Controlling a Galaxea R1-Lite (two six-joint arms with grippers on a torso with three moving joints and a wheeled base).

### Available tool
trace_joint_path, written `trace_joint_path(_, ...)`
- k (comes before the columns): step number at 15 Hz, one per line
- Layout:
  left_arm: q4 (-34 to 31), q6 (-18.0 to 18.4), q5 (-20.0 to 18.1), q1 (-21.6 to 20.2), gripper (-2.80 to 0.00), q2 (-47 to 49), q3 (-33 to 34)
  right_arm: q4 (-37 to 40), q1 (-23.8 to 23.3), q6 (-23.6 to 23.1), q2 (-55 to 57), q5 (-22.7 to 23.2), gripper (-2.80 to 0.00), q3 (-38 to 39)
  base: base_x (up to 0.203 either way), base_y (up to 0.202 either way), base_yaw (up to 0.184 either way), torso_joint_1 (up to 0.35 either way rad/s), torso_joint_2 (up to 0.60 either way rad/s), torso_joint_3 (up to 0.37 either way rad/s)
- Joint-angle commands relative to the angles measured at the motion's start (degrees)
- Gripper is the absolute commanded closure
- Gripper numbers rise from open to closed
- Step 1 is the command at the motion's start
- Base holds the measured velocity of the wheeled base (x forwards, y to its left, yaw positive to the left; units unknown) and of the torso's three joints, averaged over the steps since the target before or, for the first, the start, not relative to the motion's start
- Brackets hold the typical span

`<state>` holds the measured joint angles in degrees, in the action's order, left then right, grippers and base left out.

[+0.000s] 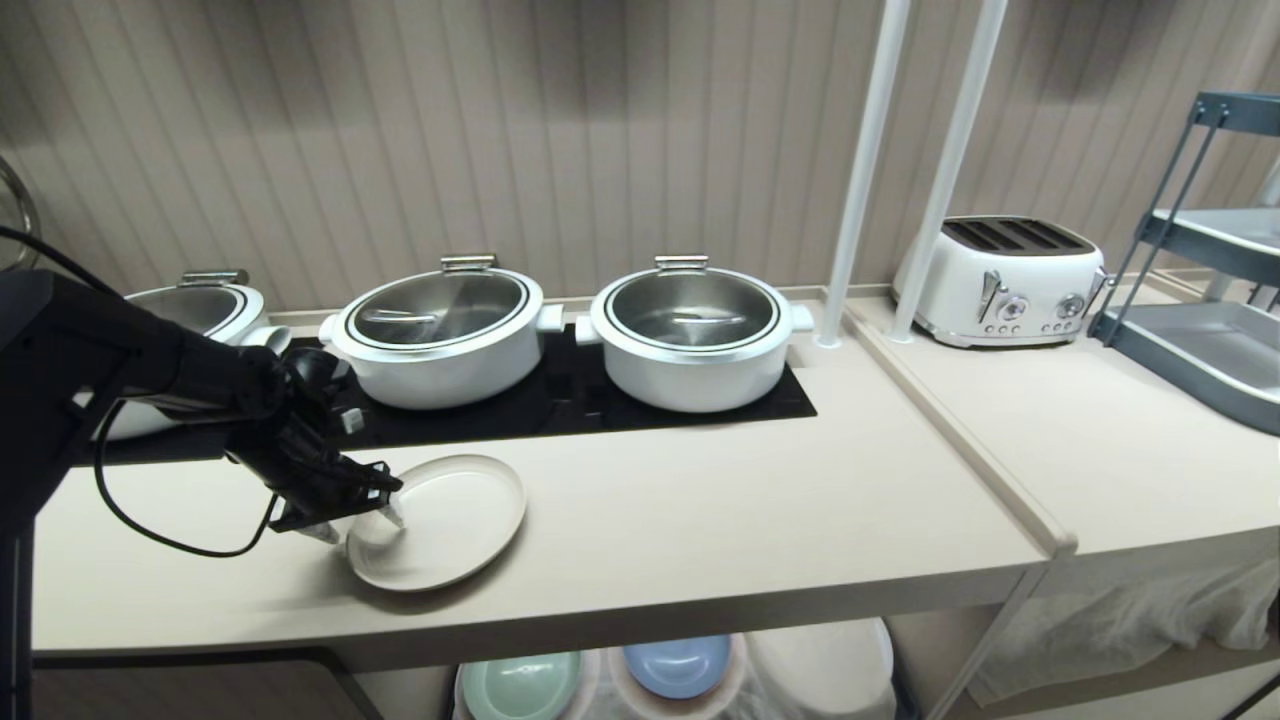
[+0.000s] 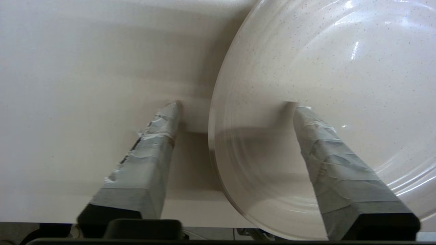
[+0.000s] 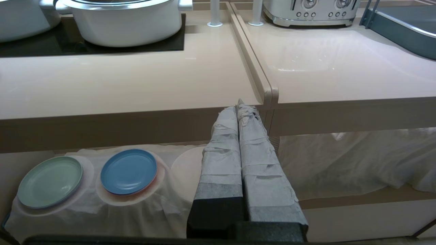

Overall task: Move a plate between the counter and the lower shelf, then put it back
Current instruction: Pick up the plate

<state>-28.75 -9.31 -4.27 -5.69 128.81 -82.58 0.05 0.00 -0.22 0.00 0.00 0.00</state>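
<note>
1. Cream plate (image 1: 440, 520) lies flat on the counter (image 1: 700, 520), face up; round, so we see no long axis.
2. Left gripper (image 1: 362, 522) reaches in low from the left, jaws apart astride the plate's near rim, not clamped.
3. Right gripper (image 3: 238, 112) is by the lower shelf (image 3: 340, 200), jaws closed, empty.

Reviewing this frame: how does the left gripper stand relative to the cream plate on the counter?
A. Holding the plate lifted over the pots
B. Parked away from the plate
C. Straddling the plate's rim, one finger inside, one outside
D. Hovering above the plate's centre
C: the left gripper straddles the rim of the plate, which lies on the counter.
</note>
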Motion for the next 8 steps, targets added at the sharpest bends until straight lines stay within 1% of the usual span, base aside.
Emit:
trace_joint_path(1,-0.2,-0.1,0.0,-0.1,0.00,-0.2,0.0,0.0,0.0,0.0,0.0,0.0,0.00,0.0,0.000,0.000,0.000,0.000,0.00,0.000)
trace_joint_path(8,-0.3,-0.3,0.1,-1.0,0.00,-1.2,0.1,0.0,0.0,0.0,0.0,0.0,0.00,0.0,0.000,0.000,0.000,0.000,0.00,0.000)
